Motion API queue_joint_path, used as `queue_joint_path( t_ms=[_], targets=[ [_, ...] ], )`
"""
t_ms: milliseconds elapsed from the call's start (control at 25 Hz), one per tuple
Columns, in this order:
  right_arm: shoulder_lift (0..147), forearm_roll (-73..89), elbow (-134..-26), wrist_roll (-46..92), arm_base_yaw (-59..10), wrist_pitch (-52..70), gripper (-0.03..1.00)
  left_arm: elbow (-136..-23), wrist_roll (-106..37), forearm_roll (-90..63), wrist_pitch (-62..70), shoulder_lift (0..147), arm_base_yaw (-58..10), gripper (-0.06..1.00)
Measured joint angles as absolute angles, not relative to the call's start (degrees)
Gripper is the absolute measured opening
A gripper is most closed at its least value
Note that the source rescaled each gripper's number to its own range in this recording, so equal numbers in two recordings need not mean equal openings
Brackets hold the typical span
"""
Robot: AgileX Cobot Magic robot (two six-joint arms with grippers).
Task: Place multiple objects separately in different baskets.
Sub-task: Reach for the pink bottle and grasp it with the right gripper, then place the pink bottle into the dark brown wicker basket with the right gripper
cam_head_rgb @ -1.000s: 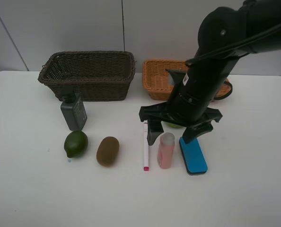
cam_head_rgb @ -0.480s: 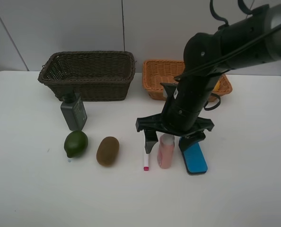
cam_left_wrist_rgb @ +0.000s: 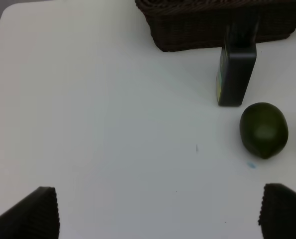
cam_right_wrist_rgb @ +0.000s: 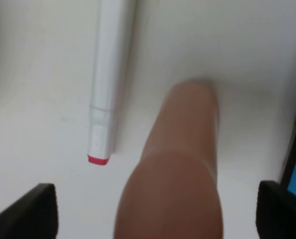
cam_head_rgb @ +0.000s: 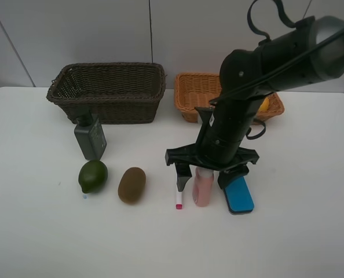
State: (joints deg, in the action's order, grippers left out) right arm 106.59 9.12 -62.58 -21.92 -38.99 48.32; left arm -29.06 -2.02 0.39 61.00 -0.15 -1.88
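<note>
The pink bottle [cam_head_rgb: 204,186] sat toward the tabletop's [cam_head_rgb: 288,237] front edge, just right of middle, between the white-pink marker [cam_head_rgb: 178,196] and the blue eraser [cam_head_rgb: 239,197]. It looked like light, smooth plastic, likely slippery, so mid-body seemed the safest hold. The right gripper [cam_head_rgb: 205,178] straddled it, jaws wide apart, nothing clamped.

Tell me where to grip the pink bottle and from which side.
Grip the pink bottle across its round body, coming down from above. The marker lies close on one side and the eraser on the other, so the jaws should drop into those two gaps. The open right gripper straddles it that way.
</note>
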Motion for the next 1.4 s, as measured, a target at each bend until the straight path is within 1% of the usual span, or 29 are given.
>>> queue_joint_path(
  t_ms=[80,200,280,320,360,440,520,560,600,1120,1400],
  targets=[
    [106.59,9.12,-62.58,-21.92,-38.99,48.32,1.00,-29.06,-2.02,0.39,61.00,-0.15,-1.88,1.00],
    [106.59,9.12,-62.58,-21.92,-38.99,48.32,0.96,-29.06,-2.02,0.39,61.00,-0.15,-1.88,1.00],
    [106.59,9.12,-62.58,-21.92,-38.99,48.32,0.90,-29.06,-2.02,0.39,61.00,-0.15,-1.88,1.00],
    [106.59,9.12,-62.58,-21.92,-38.99,48.32,0.84,-29.06,-2.02,0.39,61.00,-0.15,-1.88,1.00],
    [106.59,9.12,-62.58,-21.92,-38.99,48.32,0.74,-29.06,-2.02,0.39,61.00,-0.15,-1.88,1.00],
    [106.59,9.12,-62.58,-21.92,-38.99,48.32,0.48,-29.06,-2.02,0.39,61.00,-0.15,-1.88,1.00],
    [106.59,8.94,-62.58,-21.94,-38.99,48.44,0.12,-29.06,-2.02,0.39,61.00,-0.15,-1.88,1.00],
    [106.59,9.05,-62.58,-22.06,-38.99,48.48,0.00,-29.06,-2.02,0.39,61.00,-0.15,-1.88,1.00],
    [106.63,9.09,-62.58,-22.06,-38.99,48.48,0.02,-29.06,-2.02,0.39,61.00,-0.15,-1.88,1.00],
    [106.63,8.68,-62.58,-22.06,-38.99,49.60,0.02,-29.06,-2.02,0.39,61.00,-0.15,-1.88,1.00],
    [106.24,6.00,-65.68,-22.73,-38.99,54.61,0.02,-29.06,-2.02,0.39,61.00,-0.15,-1.88,1.00]
  ],
)
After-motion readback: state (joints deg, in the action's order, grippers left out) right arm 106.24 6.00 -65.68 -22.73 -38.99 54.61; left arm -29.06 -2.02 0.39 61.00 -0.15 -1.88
